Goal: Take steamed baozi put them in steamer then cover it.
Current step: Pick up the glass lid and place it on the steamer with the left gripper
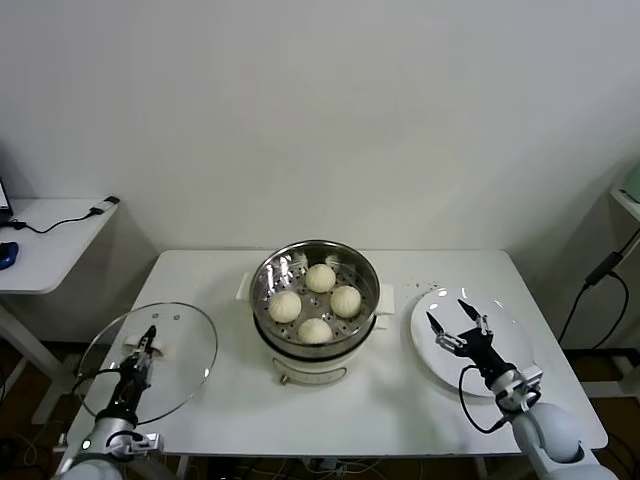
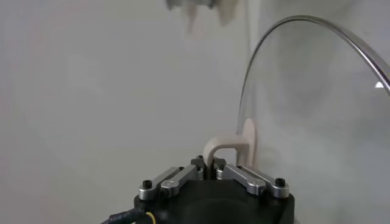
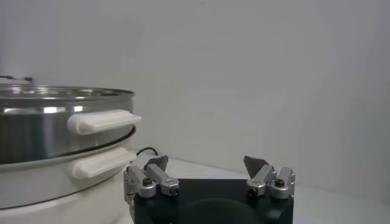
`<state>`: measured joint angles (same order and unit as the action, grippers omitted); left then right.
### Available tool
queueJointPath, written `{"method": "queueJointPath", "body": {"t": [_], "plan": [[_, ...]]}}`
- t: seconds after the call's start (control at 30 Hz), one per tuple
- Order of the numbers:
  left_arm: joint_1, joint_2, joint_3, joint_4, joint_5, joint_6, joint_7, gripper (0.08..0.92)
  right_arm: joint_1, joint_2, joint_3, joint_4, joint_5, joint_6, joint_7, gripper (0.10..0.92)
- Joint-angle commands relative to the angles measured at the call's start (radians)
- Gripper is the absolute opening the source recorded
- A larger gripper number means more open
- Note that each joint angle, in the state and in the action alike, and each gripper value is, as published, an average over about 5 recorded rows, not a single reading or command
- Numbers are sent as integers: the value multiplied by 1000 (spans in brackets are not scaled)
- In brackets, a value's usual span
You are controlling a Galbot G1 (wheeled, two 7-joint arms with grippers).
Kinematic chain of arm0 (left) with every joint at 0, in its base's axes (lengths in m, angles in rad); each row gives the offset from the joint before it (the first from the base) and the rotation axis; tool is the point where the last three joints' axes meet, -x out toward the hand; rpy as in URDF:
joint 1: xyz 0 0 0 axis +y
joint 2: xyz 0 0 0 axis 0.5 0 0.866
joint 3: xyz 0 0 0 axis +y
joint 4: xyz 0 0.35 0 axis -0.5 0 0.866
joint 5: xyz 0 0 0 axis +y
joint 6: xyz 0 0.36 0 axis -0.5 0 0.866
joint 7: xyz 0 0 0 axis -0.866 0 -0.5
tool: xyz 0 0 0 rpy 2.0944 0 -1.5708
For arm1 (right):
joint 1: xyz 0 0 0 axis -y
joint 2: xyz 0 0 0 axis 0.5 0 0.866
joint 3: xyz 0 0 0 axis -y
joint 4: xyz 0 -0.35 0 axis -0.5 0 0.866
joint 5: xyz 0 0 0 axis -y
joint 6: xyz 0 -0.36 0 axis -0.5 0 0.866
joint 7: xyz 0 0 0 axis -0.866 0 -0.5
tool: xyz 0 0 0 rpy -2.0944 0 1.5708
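Several cream-white baozi (image 1: 315,303) lie on the perforated tray inside the shiny steamer (image 1: 368,268) at the table's middle. My left gripper (image 1: 147,342) is shut on the white handle of the glass cover (image 1: 185,345) and holds it lifted and tilted at the table's front left, left of the steamer. In the left wrist view the handle (image 2: 228,145) sits between the shut jaws and the cover's metal rim (image 2: 286,23) arcs away. My right gripper (image 1: 451,315) is open and empty above the white plate. The steamer (image 3: 36,122) also shows in the right wrist view, beside the right gripper (image 3: 206,163).
An empty flat white plate (image 1: 510,340) lies right of the steamer. A side table (image 1: 50,240) with cables stands at the far left. A black cable (image 1: 600,270) hangs at the right. The white table's front edge (image 1: 400,448) is near both arms.
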<state>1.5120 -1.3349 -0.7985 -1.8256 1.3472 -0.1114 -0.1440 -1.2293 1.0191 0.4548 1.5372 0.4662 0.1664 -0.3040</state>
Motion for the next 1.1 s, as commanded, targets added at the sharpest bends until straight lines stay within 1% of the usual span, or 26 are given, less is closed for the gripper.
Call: {"method": "queueJointPath", "body": {"t": [0.03,0.1,0.2,0.3,0.4,0.5,0.57,0.67,0.8,0.97,1.1], "plan": [[116,104,67,-365,-47,280,45,155,9,-3,-4,-7,-2,0,0,823],[116,153,106,-392,-33,348,45,155,15,-8,-10,-10,-4,-1,2,823],[96,230,187,-398,-30,461,52,155,25,-18,-19,-15,-12,-3,4,823],[38,305,297,-397,-53,588,96,155,34,-23,-27,-21,-22,-3,6,823],[-68,359,427,-395,-52,701,166,155,43,-25,-36,-26,-33,-3,10,823],[-188,377,566,-385,-45,795,259,155,52,-23,-44,-34,-41,-2,12,823],[-259,368,649,-374,-32,844,325,155,57,-21,-46,-41,-43,-1,11,823],[-348,337,739,-349,3,889,405,155,63,-17,-46,-52,-48,0,11,823],[-465,275,830,-296,54,897,458,155,67,-9,-38,-64,-49,2,11,823],[-592,167,921,-221,141,897,521,155,64,-1,-16,-71,-51,4,10,823],[-635,56,981,-150,201,897,540,155,53,0,7,-73,-51,8,8,823]]}}
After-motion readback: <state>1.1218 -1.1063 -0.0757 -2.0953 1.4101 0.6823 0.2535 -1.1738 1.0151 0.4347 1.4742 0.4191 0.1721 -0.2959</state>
